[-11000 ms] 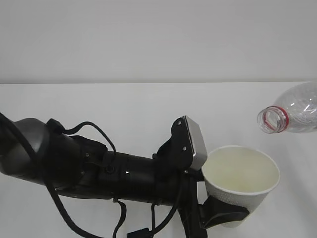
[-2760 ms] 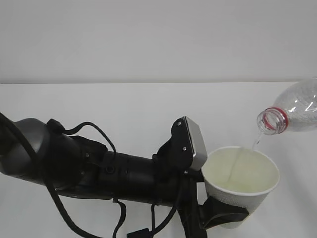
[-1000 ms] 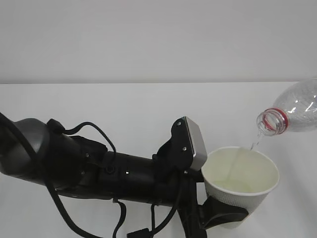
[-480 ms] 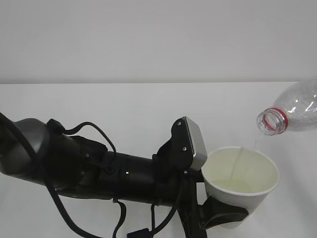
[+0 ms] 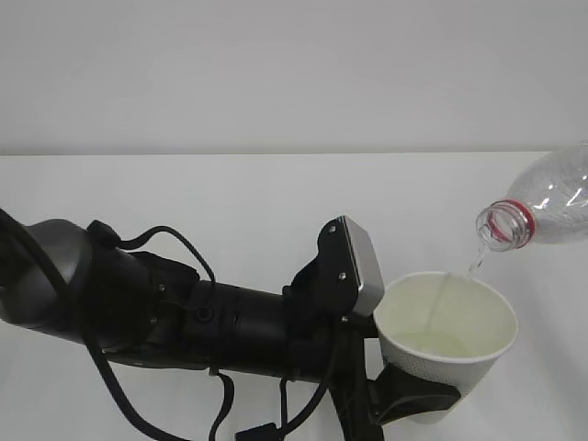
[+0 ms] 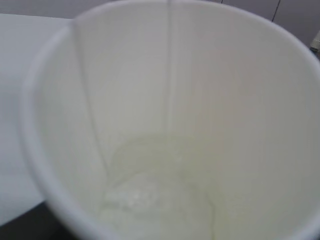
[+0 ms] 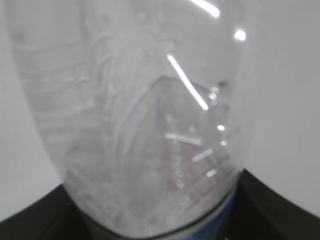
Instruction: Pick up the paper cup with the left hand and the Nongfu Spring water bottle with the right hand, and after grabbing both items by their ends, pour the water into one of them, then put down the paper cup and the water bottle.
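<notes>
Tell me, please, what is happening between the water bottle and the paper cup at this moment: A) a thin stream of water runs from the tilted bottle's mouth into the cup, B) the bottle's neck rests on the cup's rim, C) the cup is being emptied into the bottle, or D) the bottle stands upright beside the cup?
A: the tilted bottle sits above and apart from the paper cup, and a thin stream of water falls into the cup, pooling at its bottom.

White table (image 5: 230,202), plain matte top, meets pale wall (image 5: 276,73); nothing seen resting directly on it.
</notes>
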Tool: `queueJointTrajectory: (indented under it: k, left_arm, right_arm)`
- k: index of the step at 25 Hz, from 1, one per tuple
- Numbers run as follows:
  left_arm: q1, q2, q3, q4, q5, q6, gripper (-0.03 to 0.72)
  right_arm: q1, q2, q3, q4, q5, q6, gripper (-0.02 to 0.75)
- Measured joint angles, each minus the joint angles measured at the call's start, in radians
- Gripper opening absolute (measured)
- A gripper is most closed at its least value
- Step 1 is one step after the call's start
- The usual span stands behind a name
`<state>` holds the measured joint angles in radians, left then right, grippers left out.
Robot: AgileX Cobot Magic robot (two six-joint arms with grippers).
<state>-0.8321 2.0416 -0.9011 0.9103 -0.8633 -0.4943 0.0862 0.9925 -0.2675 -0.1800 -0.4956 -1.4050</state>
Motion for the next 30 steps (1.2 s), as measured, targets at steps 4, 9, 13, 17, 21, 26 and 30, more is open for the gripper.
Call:
queueJointTrajectory:
  k: [4, 9, 13, 17, 21, 26, 30]
  left_arm:
    - [0.000, 0.000, 0.000, 0.000, 0.000, 0.000, 0.499]
    - [0.000, 0.000, 0.000, 0.000, 0.000, 0.000, 0.499]
    - [0.000, 0.000, 0.000, 0.000, 0.000, 0.000, 0.499]
    - [0.000, 0.000, 0.000, 0.000, 0.002, 0.000, 0.499]
    - [0.000, 0.000, 0.000, 0.000, 0.002, 0.000, 0.499]
    - [0.000, 0.000, 0.000, 0.000, 0.010, 0.000, 0.498]
    - [0.000, 0.000, 0.000, 0.000, 0.015, 0.000, 0.497]
  right_arm:
    - [0.000, 0.000, 0.000, 0.000, 0.000, -0.003, 0.491]
    - [0.000, 0.000, 0.000, 0.000, 0.000, -0.002, 0.491]
    - [0.000, 0.000, 0.000, 0.000, 0.000, -0.002, 0.491]
    - [0.000, 0.000, 0.000, 0.000, 0.000, -0.003, 0.491]
    - [0.000, 0.000, 0.000, 0.000, 0.000, -0.005, 0.491]
    - [0.000, 0.000, 0.000, 0.000, 0.000, -0.005, 0.491]
    - [0.000, 0.000, 0.000, 0.000, 0.000, -0.005, 0.491]
